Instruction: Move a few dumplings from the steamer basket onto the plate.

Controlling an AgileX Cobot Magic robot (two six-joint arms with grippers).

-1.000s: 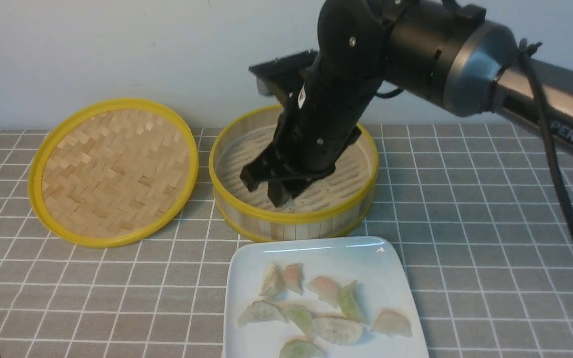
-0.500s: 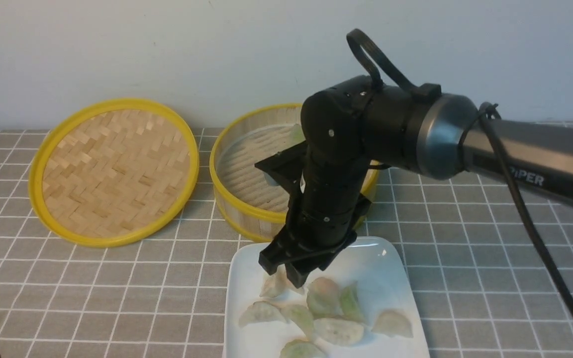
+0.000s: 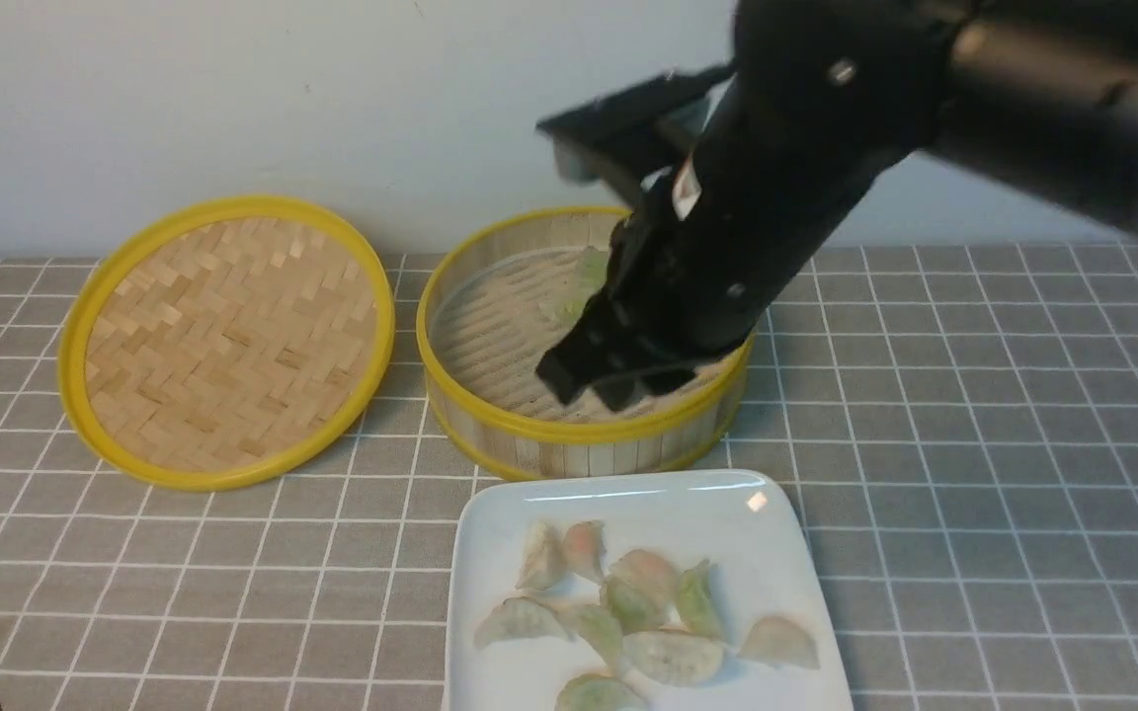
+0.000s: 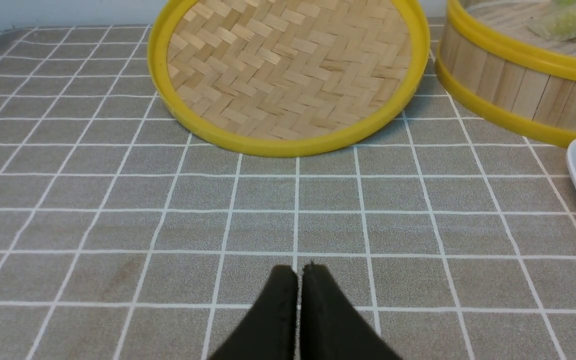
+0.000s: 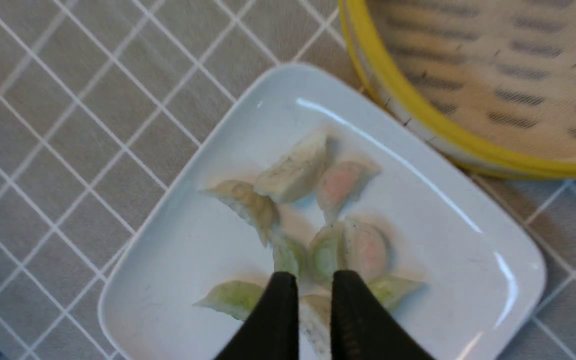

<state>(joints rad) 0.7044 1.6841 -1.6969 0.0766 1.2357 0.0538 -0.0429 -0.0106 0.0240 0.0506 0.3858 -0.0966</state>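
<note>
Since half a second ago the right arm (image 3: 826,148) has been lifted off the plate (image 3: 747,543) and is still above it. One more pale green dumpling (image 3: 628,604) is left mid-heap.

- Checked grey cloth (image 3: 974,415): everything is set on it.
- Right arm: motion-blurred, cut off by the top and right edges of the front view. The basket's far right side is hidden behind it.
- Lid (image 3: 223,336): laid weave-up, just beside the basket on its left.
- Steamer basket: upright, centre back. A greenish dumpling (image 3: 584,281) is seen at its far side, half covered by the arm; any others behind cannot be told.
- Plate: just on the robot's side of the basket, its near edge cut off by the frame. Contact with the basket cannot be told.
- Right gripper (image 3: 591,390): held above the plate, fingers slightly parted, nothing between them.
- Left gripper (image 4: 299,272): fingers pressed together, empty, low over bare cloth, apart from the lid.
- Dumplings (image 3: 776,642): clustered on the plate, long axes mixed. The widest one (image 3: 673,657) is laid left to right; a green crescent (image 3: 697,597) is pointed away from the robot. The added one is pressed against a pinkish neighbour (image 3: 650,571), its axis unreadable.
- Pleats are too soft to be made out.
</note>
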